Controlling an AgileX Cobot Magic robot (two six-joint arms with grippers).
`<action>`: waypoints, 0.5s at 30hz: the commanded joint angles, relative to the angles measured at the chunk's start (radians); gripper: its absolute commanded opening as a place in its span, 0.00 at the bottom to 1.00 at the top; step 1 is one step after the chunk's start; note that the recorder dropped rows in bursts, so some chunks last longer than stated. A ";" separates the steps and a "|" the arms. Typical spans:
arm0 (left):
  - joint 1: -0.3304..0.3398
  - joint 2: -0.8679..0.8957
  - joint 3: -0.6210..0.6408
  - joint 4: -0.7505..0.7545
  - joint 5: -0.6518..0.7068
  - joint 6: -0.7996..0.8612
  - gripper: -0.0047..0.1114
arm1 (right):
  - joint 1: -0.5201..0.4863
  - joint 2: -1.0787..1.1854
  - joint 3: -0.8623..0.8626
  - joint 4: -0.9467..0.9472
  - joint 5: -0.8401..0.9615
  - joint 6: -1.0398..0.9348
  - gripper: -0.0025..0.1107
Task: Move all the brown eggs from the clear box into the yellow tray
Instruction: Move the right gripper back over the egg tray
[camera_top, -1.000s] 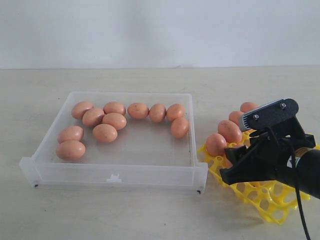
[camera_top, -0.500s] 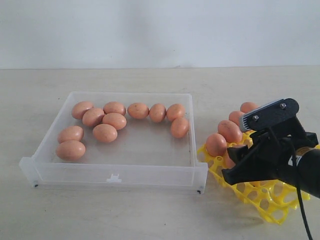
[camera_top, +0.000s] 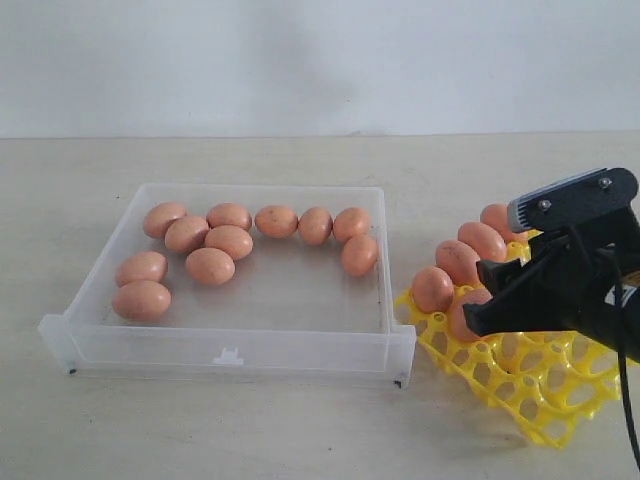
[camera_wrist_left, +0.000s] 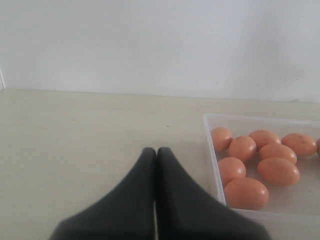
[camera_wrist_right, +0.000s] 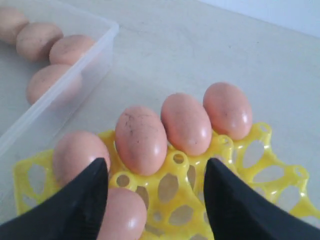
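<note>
From outside, my right gripper (camera_top: 492, 300) hangs over the yellow tray (camera_top: 545, 432), where five brown eggs (camera_top: 460, 262) sit in its cups; eleven more lie in the clear box (camera_top: 150, 345) to its left. At my left wrist, my left gripper (camera_wrist_left: 156, 151) is pressed together over bare table beside the box. At my right wrist, the jaws stand spread above the tray, pinching nothing

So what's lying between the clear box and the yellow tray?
Just a bare strip of table between the clear box and the yellow tray, plainest in the right wrist view; the exterior view shows them nearly touching.
</note>
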 joint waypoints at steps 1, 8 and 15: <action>0.001 0.003 0.003 0.002 -0.006 0.002 0.00 | -0.007 -0.048 -0.002 -0.001 -0.004 -0.007 0.51; 0.001 0.003 0.003 0.002 -0.006 0.002 0.00 | -0.007 -0.090 -0.002 0.003 0.002 -0.005 0.51; 0.001 0.003 0.003 0.002 -0.006 0.002 0.00 | -0.007 -0.100 -0.009 0.035 0.072 -0.003 0.47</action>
